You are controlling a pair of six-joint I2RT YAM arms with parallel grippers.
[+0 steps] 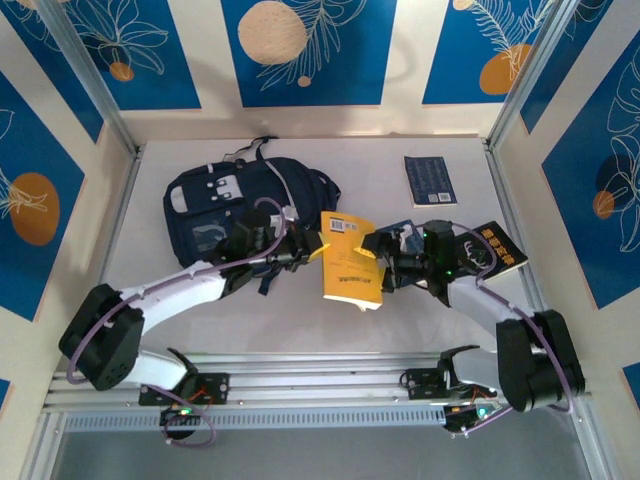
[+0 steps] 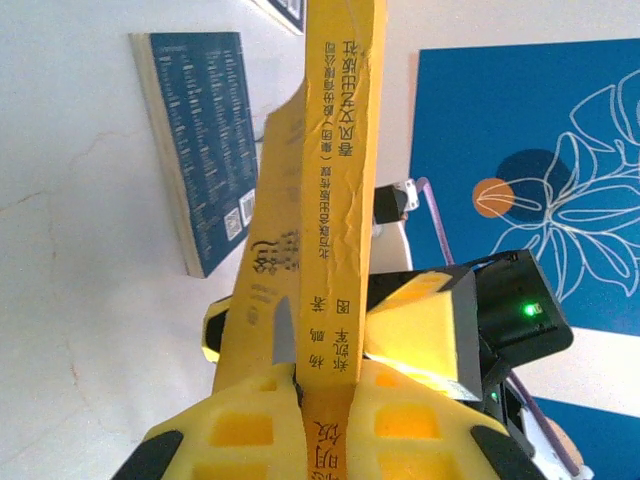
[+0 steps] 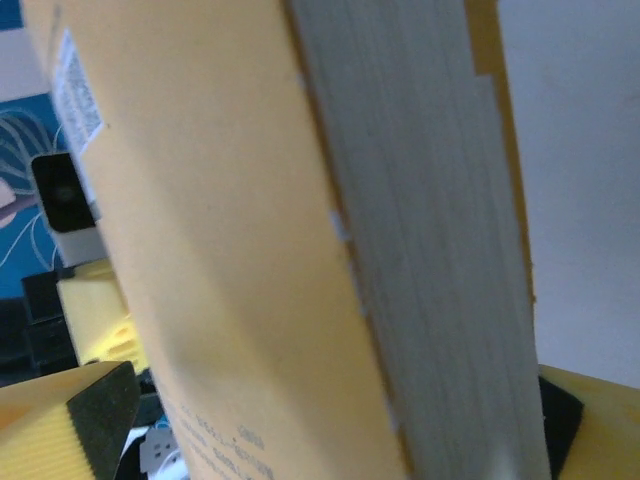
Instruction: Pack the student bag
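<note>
The left pincer [image 2: 325, 388] is clamped shut on the spine of a thick yellow paperback book [image 1: 350, 262], held on edge above the white worktop [image 1: 380, 330], seemingly for a handover. The right pincer [image 1: 392, 262] is spread wide around its pages, gripping nothing. The navy-blue fabric student bag [image 1: 225, 205] is seen lying far left. Its contents cannot be told.

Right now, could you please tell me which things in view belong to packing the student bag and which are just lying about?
In the job: student bag; yellow book, its spine clamped by the left fingers, the right fingers open around it.
Lying about: blue book; black book, both flat on the table, perhaps packed later.
</note>
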